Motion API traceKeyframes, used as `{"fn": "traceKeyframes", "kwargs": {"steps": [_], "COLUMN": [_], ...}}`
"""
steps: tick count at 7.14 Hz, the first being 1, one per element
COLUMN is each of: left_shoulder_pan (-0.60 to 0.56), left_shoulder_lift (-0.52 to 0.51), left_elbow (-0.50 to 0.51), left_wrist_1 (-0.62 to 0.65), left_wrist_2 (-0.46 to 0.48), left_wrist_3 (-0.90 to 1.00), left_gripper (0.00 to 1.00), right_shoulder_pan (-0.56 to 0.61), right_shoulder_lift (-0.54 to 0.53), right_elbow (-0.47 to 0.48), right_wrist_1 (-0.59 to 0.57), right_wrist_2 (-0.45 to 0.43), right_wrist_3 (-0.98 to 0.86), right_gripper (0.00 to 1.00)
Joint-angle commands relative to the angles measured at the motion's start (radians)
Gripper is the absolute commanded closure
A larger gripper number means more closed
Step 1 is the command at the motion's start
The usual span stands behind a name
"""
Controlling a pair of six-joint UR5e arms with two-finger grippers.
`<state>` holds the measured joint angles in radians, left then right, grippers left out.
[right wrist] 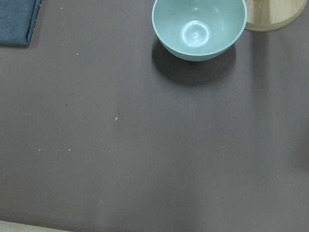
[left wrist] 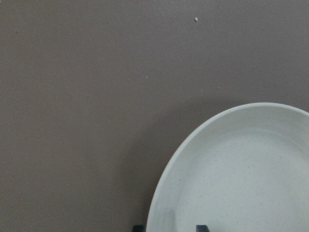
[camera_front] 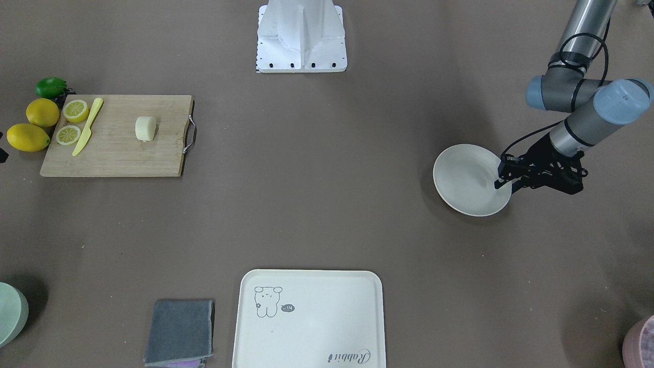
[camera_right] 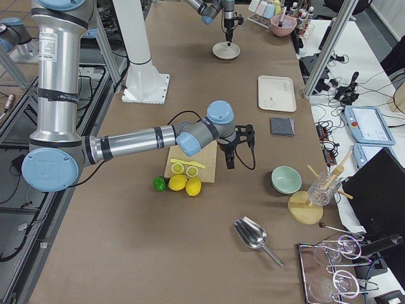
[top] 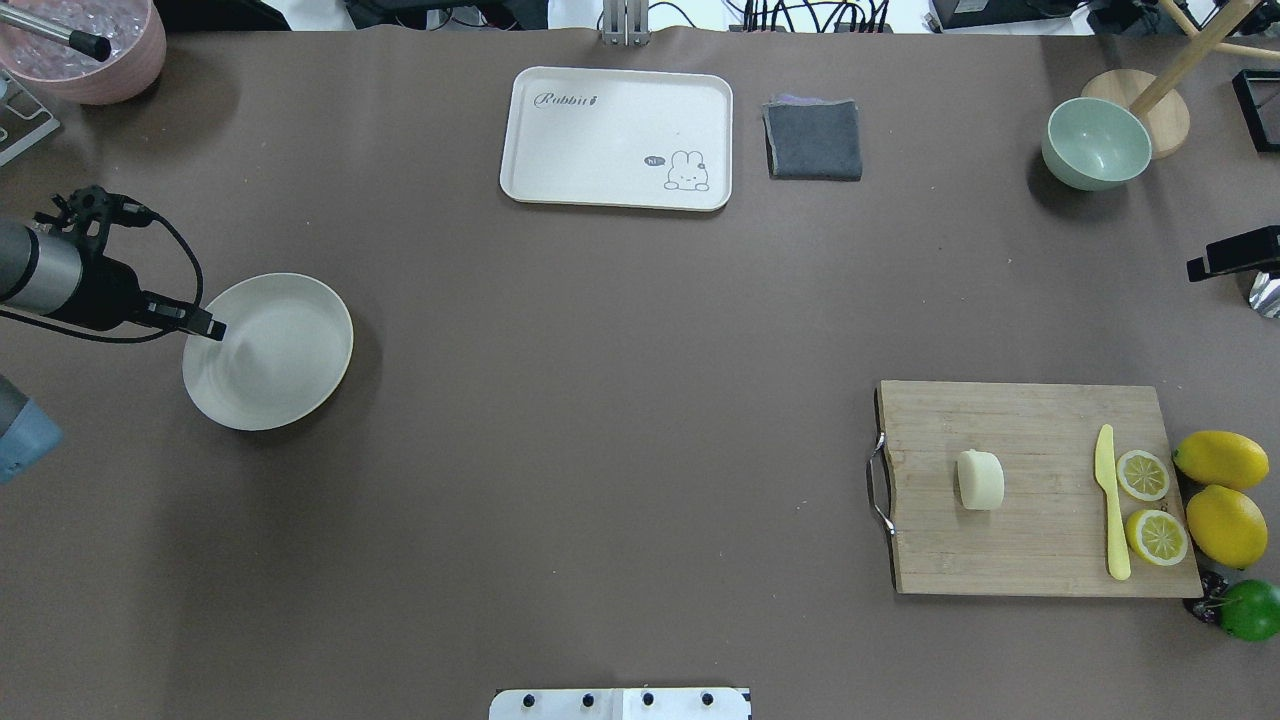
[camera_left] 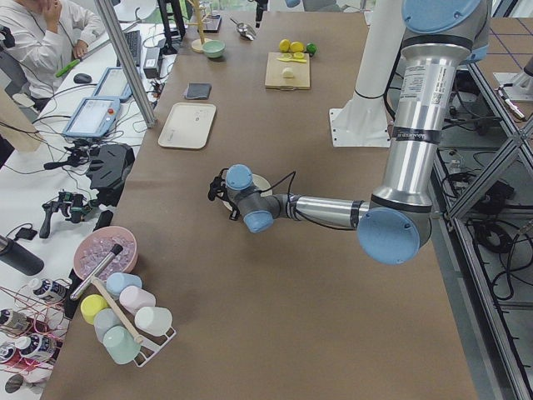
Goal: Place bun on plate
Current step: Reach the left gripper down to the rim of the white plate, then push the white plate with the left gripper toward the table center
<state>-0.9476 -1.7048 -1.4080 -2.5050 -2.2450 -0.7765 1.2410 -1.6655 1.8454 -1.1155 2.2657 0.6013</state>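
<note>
The bun [top: 980,480] [camera_front: 145,128], a pale cream chunk, lies on a wooden cutting board [top: 1030,550] at the table's right, with no gripper near it. The round off-white plate [top: 285,350] [camera_front: 465,179] [left wrist: 241,169] sits at the left with nothing on it. My left gripper [top: 212,328] [camera_front: 503,183] [left wrist: 169,227] is at its rim. In the left wrist view one fingertip [left wrist: 137,227] is outside the rim and one is inside, with a gap between them. My right gripper [camera_right: 229,159] hangs above the table beyond the board. Its jaws are wide open.
On the board lie a yellow knife [top: 1110,510] and two lemon halves [top: 1142,475]; whole lemons [top: 1222,458] and a lime [top: 1250,608] sit beside it. A cream tray [top: 600,130], a grey cloth [top: 812,140] and a green bowl [top: 1095,150] stand along the far edge. A seated person [camera_left: 42,42] is off the table.
</note>
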Motion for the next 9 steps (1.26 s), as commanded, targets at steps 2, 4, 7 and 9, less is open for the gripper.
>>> {"fn": "traceKeyframes", "kwargs": {"steps": [2, 4, 7, 9], "left_shoulder_pan": [-0.005, -0.026, 0.013, 0.169], "left_shoulder_lift": [0.001, -0.024, -0.177, -0.266], "left_elbow": [-0.002, -0.028, -0.037, -0.039], "left_wrist_1": [-0.003, 0.005, 0.003, 0.011], "left_wrist_2": [0.001, -0.016, -0.012, 0.139], "left_wrist_3": [-0.003, -0.021, -0.316, -0.435], "left_gripper": [1.0, 1.0, 1.0, 1.0], "right_shoulder_pan": [0.0, 0.0, 0.0, 0.0], "right_shoulder_lift": [-0.003, -0.003, -0.003, -0.003], "right_elbow": [0.0, 0.0, 0.0, 0.0], "right_wrist_1": [0.0, 0.002, 0.002, 0.002], "right_wrist_2": [-0.002, -0.002, -0.008, -0.008], "right_wrist_3": [-0.005, -0.005, -0.005, -0.002], "right_gripper": [0.0, 0.0, 0.0, 0.0]}}
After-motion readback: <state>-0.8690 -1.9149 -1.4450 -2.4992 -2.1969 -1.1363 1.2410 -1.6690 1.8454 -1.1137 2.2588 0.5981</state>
